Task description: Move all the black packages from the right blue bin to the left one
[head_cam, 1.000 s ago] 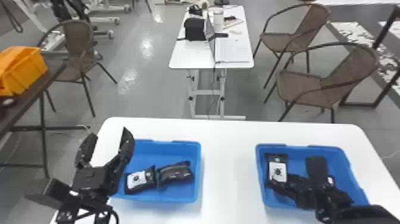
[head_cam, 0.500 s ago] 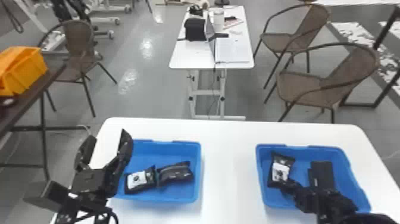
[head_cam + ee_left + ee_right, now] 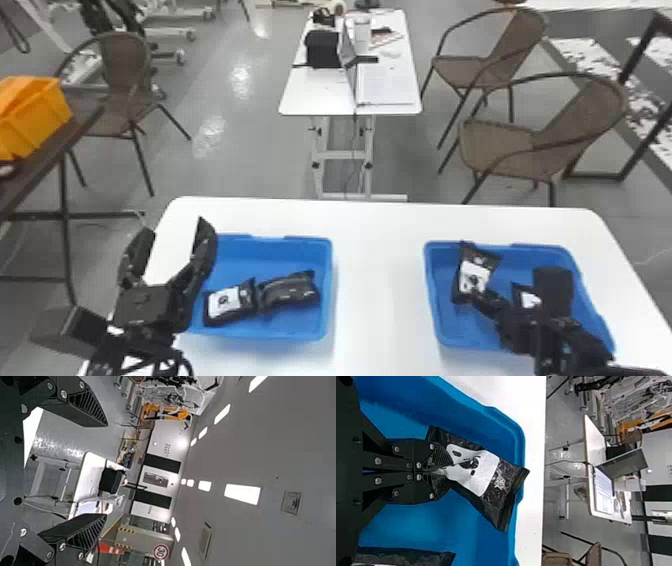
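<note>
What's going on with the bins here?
Robot's moving black packages from right bin to left. Right end effector is shut on one package, which is tilted and inside the right bin. Another package lies there too, partly hidden by the arm. Left bin holds two, side by side: a labelled one and a darker one. Left end effector is open and empty, by the left bin.

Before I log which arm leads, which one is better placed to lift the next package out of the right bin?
Right, I'd say: the right gripper is closed on a black package in the right blue bin, while the left gripper is open and empty by the left blue bin.
</note>
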